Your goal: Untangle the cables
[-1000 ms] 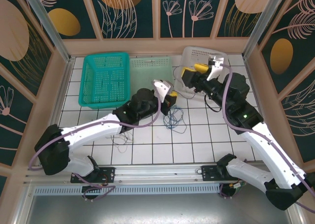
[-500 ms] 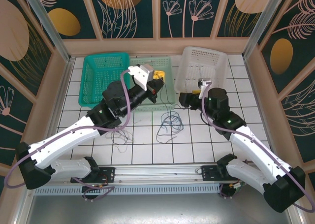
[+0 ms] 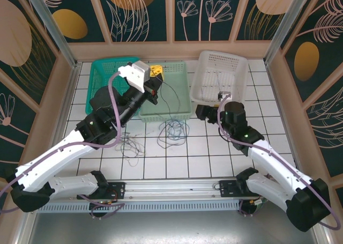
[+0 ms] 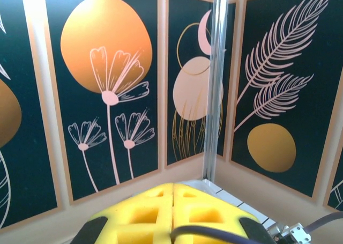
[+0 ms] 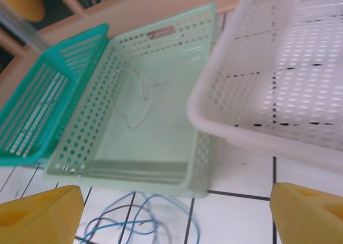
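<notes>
1. Teal basket point(image 3: 102, 75) sits far left, partly behind the left arm, and is not in play now.
2. A pale cable point(image 3: 130, 146) lies loose on the tiled table point(image 3: 214, 153), apart from the main knot.
3. Left gripper point(image 3: 155, 71) is raised above the light green basket point(image 3: 179, 96). In the wrist view its yellow pads point(image 4: 144, 214) are pressed together.
4. The held cable point(image 3: 167, 105) hangs from the left gripper, so it is clamped on that strand. The strand runs down to the tangle point(image 3: 172, 132), which lies on the table just in front of the green basket.
5. A thin white cable point(image 5: 136, 102) lies inside the green basket.
6. Right gripper point(image 3: 203, 111) is well above the table, to the right of the tangle, in front of the white basket point(image 3: 222, 75). Its fingertips point(image 5: 43, 214) are wide apart and hold nothing.
7. Likely step: drawing one cable out of the knot.
8. To do it well, the left should lift slowly and straight. The right should pin the rest of the clump so it isn't dragged along. Loops could catch on the basket rim.
</notes>
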{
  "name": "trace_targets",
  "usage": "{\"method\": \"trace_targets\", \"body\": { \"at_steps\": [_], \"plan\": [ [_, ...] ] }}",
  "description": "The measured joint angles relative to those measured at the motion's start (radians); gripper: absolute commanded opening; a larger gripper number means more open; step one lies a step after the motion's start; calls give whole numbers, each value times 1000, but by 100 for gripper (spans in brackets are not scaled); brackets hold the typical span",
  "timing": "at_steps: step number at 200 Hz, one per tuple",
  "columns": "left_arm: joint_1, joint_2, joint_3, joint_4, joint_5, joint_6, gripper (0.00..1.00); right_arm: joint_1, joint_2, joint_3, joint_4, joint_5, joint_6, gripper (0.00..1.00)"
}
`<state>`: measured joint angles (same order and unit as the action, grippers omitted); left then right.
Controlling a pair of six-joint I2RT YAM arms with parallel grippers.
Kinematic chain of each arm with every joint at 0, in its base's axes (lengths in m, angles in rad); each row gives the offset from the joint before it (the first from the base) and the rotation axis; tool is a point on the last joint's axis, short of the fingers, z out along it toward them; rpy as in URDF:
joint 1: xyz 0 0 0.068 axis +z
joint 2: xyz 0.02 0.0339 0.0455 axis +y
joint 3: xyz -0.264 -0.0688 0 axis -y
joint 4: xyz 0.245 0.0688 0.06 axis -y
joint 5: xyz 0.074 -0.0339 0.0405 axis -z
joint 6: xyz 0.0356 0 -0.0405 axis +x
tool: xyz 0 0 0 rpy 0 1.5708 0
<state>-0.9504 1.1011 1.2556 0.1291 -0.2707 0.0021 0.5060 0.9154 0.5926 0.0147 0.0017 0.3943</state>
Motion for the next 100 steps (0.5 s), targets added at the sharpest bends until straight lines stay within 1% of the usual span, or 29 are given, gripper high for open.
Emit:
{"method": "trace_targets", "body": {
  "at_steps": [27, 40, 58, 73, 100],
  "plan": [
    [0, 1, 11, -1, 9, 2, 0, -15, -5, -1, 13, 17, 5, 90],
    [0, 3, 20, 0, 24, 2, 0, -15, -5, -16, 42, -8, 3, 87],
    [0, 11, 41, 0, 40, 1, 0, -3, -6, -72, 108, -59, -13, 86],
    [0, 19, 59, 2, 54, -6, 0, 43, -17, -141, 148, -90, -40, 87],
    [0, 38, 69, 8, 74, -19, 0, 161, -59, -234, 200, -110, -89, 89]
  ]
}}
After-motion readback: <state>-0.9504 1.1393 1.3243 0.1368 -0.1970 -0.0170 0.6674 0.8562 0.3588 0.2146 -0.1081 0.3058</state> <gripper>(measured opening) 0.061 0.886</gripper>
